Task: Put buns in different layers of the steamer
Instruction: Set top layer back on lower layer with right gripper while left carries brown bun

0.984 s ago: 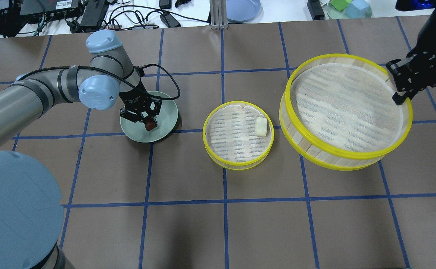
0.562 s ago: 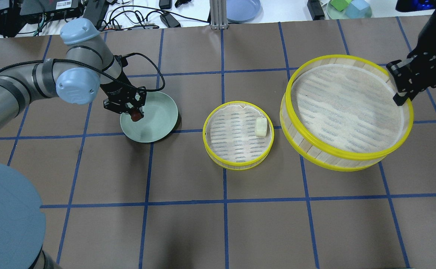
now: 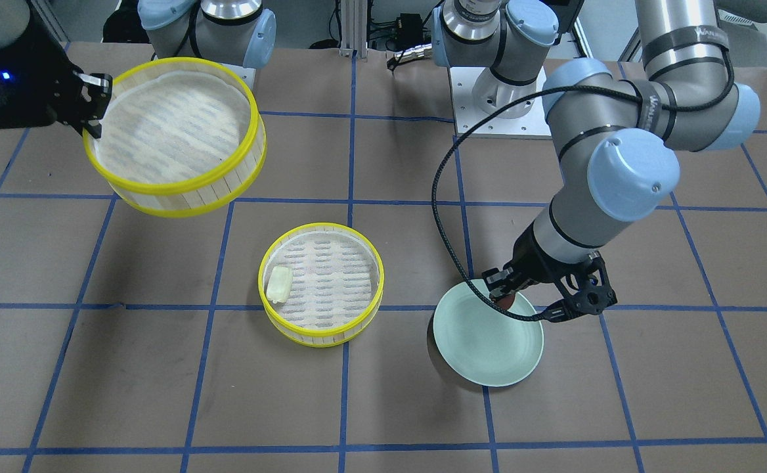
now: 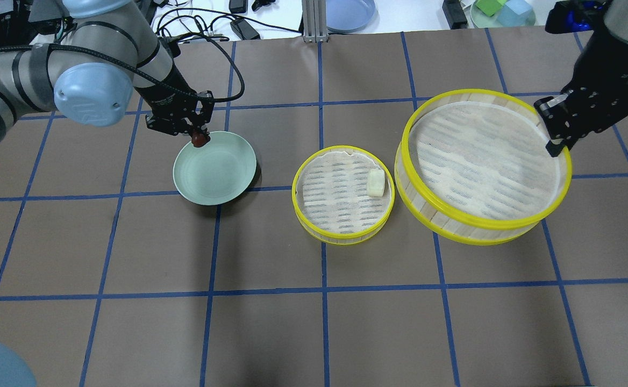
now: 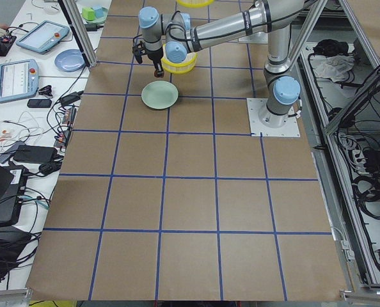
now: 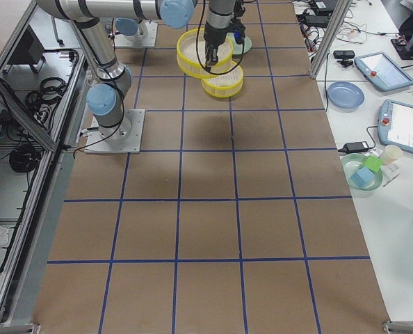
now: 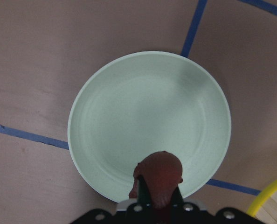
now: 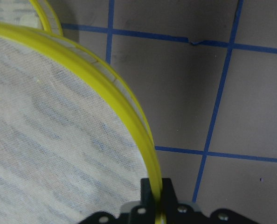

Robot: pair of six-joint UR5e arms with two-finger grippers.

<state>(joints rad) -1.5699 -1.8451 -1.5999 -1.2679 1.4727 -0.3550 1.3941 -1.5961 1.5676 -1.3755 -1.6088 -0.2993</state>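
- The left gripper (image 4: 198,135) has its fingers pinching the dark reddish-brown bun (image 4: 200,141), which hangs from their tips.
- That bun is over the rim of the pale green plate (image 4: 222,177), at about 11 o'clock in the overhead view; the plate's bowl shows only its own smooth surface.
- One steamer tray (image 4: 327,201) sits flat on the table (image 4: 271,322), at 3 o'clock from the plate.
- The pale cream bun (image 4: 377,183) lies on this tray's striped liner, against the wall at about 3 o'clock.
- The right gripper (image 4: 556,146) has its fingers clamped on the yellow rim of the second steamer tray (image 4: 480,161), at about 3 o'clock on it.
- This second tray is held in the air, tilted, at 3 o'clock from the first; it carries only its white liner.
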